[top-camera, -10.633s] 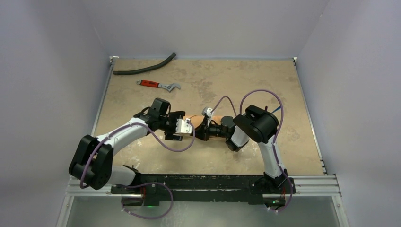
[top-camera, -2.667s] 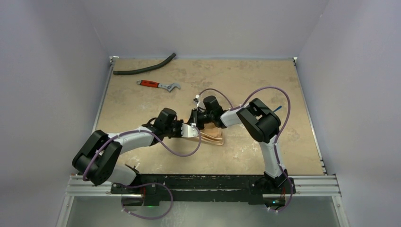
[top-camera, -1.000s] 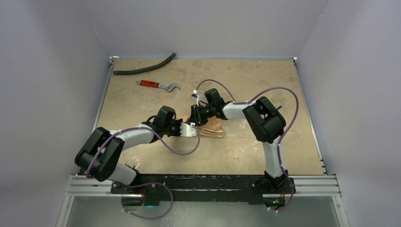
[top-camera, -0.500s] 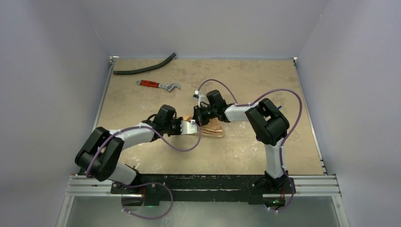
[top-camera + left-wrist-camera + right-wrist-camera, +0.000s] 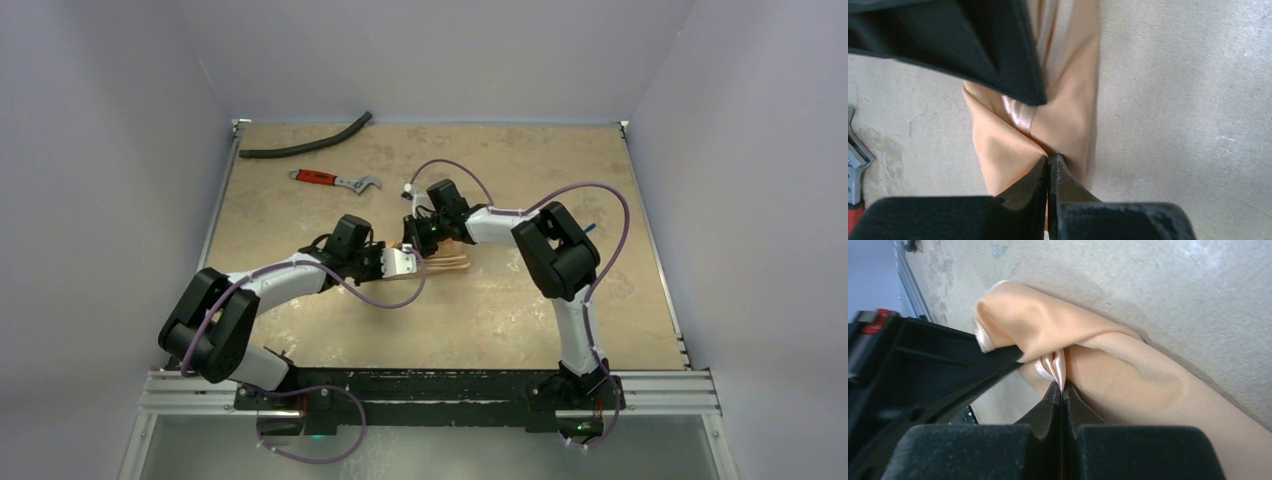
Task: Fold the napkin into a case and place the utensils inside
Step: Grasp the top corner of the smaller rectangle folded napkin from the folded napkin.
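**My left pincer (image 5: 1049,159) and right pincer (image 5: 1062,385), both clamped on the napkin (image 5: 1068,110)**

My left pincer (image 5: 408,262) was closed tight, its tips meeting on a crease of the peach-orange cloth where two folds came together. My right pincer (image 5: 415,240) was closed as well, with a small shiny pleat of the napkin (image 5: 1128,375) bunched between its tips. The two pincers sat just beside each other at the same end of the cloth, the right one on the far side of the left. One dark finger of the other pincer crossed each wrist view.

The napkin (image 5: 450,262) lay near the middle of the tabletop (image 5: 500,320) as a narrow folded band. It ran from my pincers toward the right edge and rested flat on the surface beyond the pinched end.

Well apart from it, toward the far left corner, lay the red-handled wrench (image 5: 335,180). The curved black hose (image 5: 305,145) lay beyond that, along the far edge.
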Controlling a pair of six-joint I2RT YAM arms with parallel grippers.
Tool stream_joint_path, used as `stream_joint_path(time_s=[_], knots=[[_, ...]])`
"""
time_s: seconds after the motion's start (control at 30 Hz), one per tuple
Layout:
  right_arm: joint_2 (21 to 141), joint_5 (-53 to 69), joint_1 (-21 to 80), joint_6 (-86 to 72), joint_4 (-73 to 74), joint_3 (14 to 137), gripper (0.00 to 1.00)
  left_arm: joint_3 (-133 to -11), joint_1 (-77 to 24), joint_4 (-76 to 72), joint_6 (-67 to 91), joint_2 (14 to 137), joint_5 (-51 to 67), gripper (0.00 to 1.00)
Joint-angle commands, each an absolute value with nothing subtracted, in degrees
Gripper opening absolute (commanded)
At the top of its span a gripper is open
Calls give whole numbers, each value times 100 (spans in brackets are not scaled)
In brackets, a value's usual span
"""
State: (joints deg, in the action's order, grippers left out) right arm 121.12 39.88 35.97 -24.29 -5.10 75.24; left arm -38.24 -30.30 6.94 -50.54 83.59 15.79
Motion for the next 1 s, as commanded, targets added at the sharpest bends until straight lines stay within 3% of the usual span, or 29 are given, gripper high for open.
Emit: stream_joint_path(time_s=[0.0,0.97], knots=[[12259,3805,3587,-2287,-104,7661,0,-4173,-2847,555,-4475,8308,1627,0],[12749,3772,3841,-2342,598,8937,0,-4098,-2665,834,-4956,8299,2303,0]])
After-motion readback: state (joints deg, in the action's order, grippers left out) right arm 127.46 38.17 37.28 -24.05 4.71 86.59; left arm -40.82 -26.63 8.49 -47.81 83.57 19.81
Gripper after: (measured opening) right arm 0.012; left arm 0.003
